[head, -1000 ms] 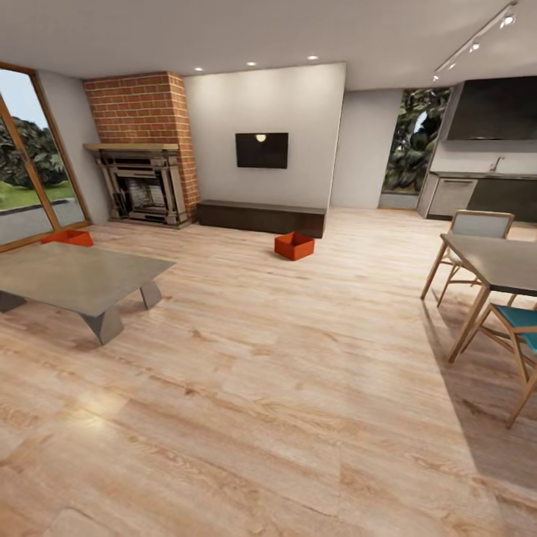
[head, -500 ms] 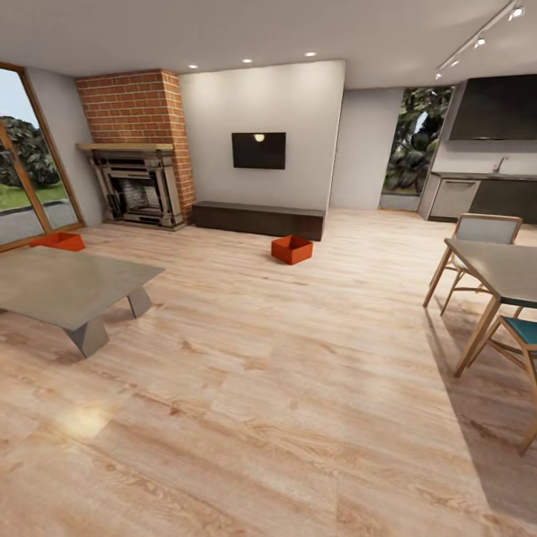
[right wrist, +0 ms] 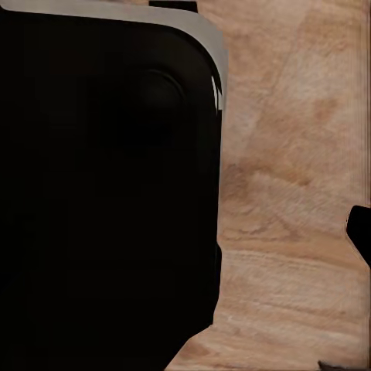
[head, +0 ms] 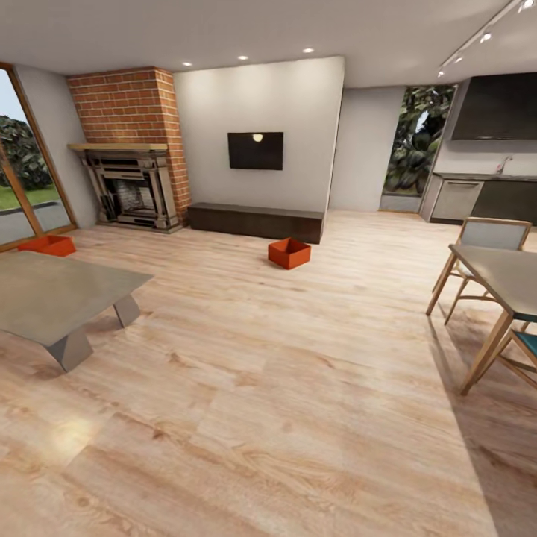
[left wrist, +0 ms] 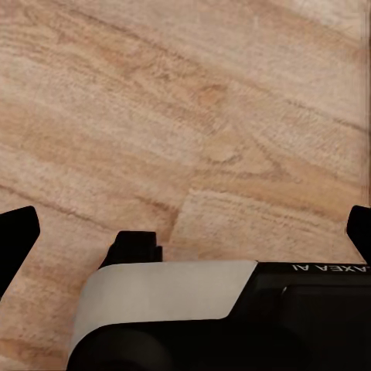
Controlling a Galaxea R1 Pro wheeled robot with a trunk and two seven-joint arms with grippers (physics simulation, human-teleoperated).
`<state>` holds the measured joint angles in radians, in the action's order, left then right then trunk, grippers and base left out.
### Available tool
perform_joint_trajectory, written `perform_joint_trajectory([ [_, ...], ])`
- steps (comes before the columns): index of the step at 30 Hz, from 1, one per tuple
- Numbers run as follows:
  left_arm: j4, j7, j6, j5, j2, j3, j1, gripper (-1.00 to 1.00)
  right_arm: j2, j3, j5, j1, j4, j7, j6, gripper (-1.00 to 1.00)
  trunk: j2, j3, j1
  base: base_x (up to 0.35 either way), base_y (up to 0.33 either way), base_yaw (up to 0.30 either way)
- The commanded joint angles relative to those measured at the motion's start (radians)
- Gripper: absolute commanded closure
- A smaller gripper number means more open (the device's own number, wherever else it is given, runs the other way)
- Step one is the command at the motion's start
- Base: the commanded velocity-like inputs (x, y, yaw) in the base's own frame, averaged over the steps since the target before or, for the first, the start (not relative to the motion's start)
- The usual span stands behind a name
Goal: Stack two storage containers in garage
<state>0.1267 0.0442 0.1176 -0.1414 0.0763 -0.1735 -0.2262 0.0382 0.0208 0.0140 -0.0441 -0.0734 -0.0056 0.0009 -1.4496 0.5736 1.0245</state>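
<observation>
Orange-red and untouched, the two storage containers sit on the living room's wood plank floor (head: 298,418), one (head: 289,253) just before the long dark cabinet (head: 256,221), the other (head: 48,245) beyond the low grey table (head: 52,294) near the window, so both carries to the garage and the stacking are left. Compared with a second ago, the head view has shifted, the camera's move, not the bins'. Left tool (left wrist: 185,232) shows fingertips spread wide over bare planks, released; whether the right tool is released or clenched cannot be told.

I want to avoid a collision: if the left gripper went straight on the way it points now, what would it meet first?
Most likely the wood floor. The left wrist view looks along the left gripper onto bare planks, and nothing lies between. How far off the floor is cannot be judged.
</observation>
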Motion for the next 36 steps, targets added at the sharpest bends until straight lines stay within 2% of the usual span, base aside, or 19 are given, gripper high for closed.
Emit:
perform_joint_trajectory([
  [1, -0.001, 0.003, 0.004, -0.01, 0.0, -0.008, -0.001, -1.0, 0.0, 0.002, 0.001, 0.0, 0.0, -0.001, 0.0, -1.0, 0.0, 0.001, 0.001, 0.333, -0.129, 0.0],
  [36, -0.001, 0.003, 0.005, -0.01, 0.0, -0.008, -0.001, -1.0, 0.0, 0.002, 0.002, 0.0, 0.0, -0.001, 0.0, -1.0, 0.0, 0.001, 0.001, 0.333, -0.129, 0.0],
])
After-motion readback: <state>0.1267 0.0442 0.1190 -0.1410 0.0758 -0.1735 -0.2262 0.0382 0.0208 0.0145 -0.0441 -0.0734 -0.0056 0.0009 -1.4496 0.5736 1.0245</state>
